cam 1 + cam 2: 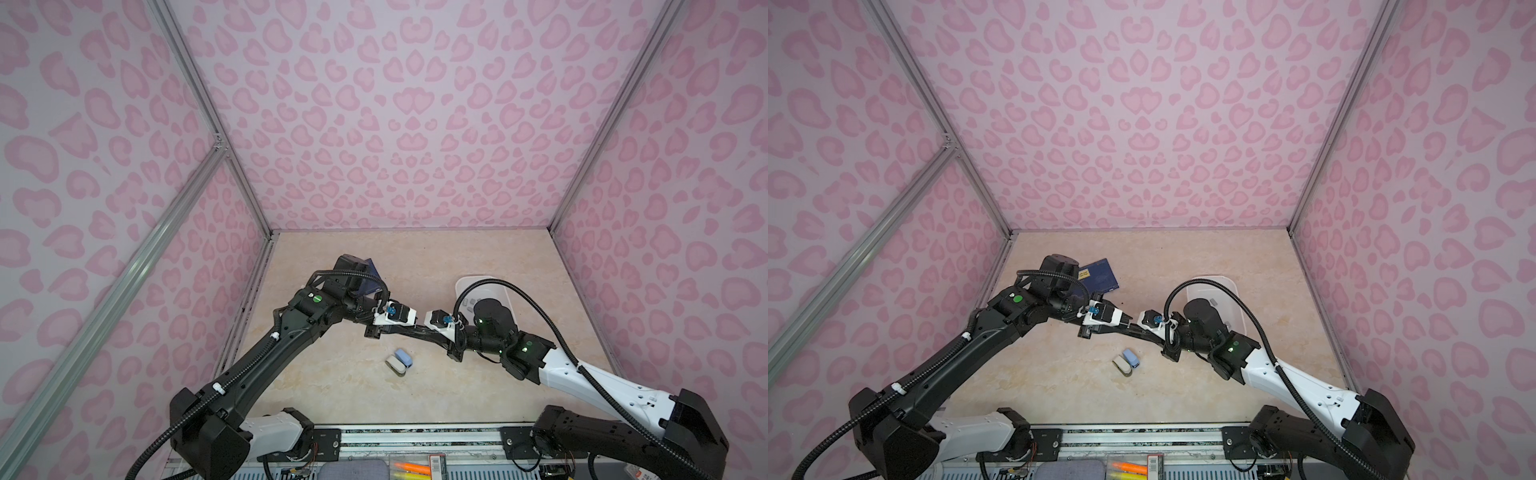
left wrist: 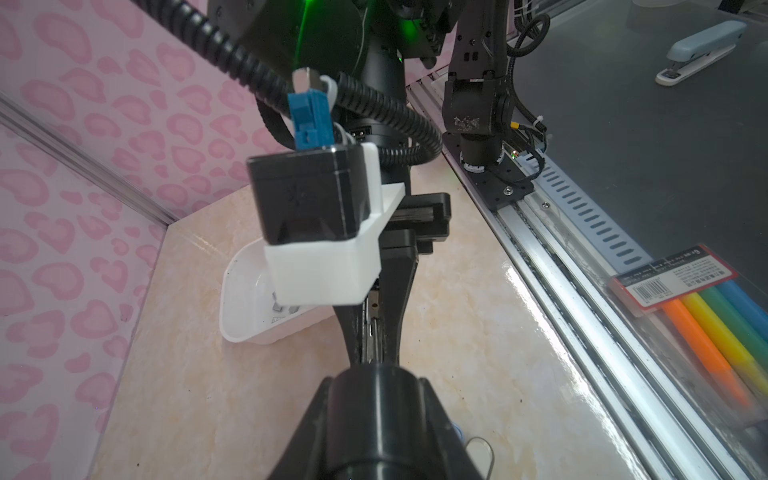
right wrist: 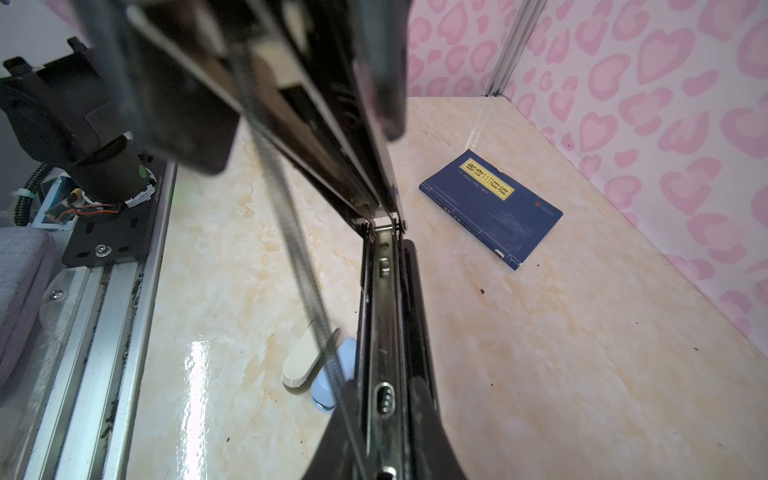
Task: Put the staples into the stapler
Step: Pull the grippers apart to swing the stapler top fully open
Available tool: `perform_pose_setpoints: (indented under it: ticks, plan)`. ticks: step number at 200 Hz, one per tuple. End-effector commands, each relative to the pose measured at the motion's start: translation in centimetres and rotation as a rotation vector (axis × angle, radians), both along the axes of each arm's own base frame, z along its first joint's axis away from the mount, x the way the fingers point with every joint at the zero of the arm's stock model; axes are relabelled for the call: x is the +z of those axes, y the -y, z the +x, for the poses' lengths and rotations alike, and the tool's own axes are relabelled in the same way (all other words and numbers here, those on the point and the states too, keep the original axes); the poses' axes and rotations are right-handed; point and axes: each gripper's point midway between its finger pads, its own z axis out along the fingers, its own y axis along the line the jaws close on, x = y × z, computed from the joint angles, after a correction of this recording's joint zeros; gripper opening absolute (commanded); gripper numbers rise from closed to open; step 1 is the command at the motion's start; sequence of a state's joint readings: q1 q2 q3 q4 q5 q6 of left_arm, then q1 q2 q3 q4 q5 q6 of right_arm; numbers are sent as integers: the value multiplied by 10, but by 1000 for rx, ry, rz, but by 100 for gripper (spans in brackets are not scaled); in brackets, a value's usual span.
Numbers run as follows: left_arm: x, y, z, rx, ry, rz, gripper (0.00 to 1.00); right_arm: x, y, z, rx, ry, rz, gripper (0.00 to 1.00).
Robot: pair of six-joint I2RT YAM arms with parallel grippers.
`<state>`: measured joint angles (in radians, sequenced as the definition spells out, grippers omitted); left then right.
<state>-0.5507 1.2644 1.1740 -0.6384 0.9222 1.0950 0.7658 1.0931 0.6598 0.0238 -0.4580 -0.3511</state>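
Marble tabletop (image 3: 540, 353), open black stapler (image 3: 416, 316), steel channel (image 3: 384, 316) bared, both jaws clamping it

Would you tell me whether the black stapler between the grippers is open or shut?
Open: the black stapler has its cover swung away at the hinge, baring its metal staple channel.

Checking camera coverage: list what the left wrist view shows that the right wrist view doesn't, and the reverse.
Left wrist only: the tray holding staples, and the right arm's camera. Right wrist only: the book. Both: the open stapler and the table.
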Motion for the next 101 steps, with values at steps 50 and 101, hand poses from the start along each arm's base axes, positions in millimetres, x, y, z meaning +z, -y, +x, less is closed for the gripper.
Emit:
perform_pose_setpoints:
  ticks: [50, 101]
  plan:
    - [-10, -18, 71, 210, -1, 6, 4, -15, 22, -2, -77, -20, -38, 4]
    - [-26, -30, 97, 307, -11, 64, 4, -13, 33, -1, -112, 1, -12, 0]
